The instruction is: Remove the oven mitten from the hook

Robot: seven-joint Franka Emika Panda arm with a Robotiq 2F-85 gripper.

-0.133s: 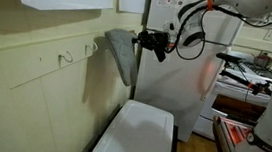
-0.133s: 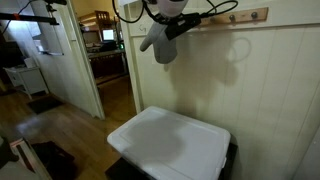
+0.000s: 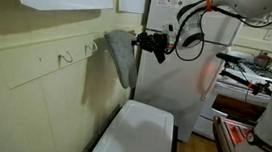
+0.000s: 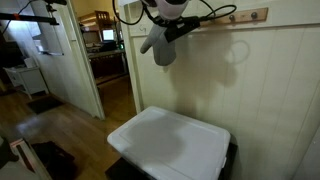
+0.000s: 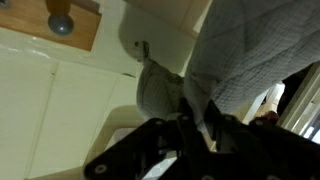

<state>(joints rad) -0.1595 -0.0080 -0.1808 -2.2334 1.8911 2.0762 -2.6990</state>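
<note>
The black two-fingered gripper (image 3: 152, 42) is pinched on the upper edge of the soft grey quilted oven mitten (image 3: 122, 56), its dark fingers (image 5: 200, 128) pressed into the fabric in the wrist view. The mitten hangs limp just off the end of the brown wooden bar (image 4: 252, 14). Whether its loop is on a hook cannot be told. Two bare silvery curved metal hooks (image 3: 67, 56) sit on a cream-painted board. The bar is fixed to a cream panelled wall (image 4: 270, 90). Directly below the bar stands a white rectangular lidded bin (image 4: 172, 146). Beyond the bar's mitten end, an open doorway (image 4: 108, 55) and wooden floor (image 4: 60, 125) show.
</note>
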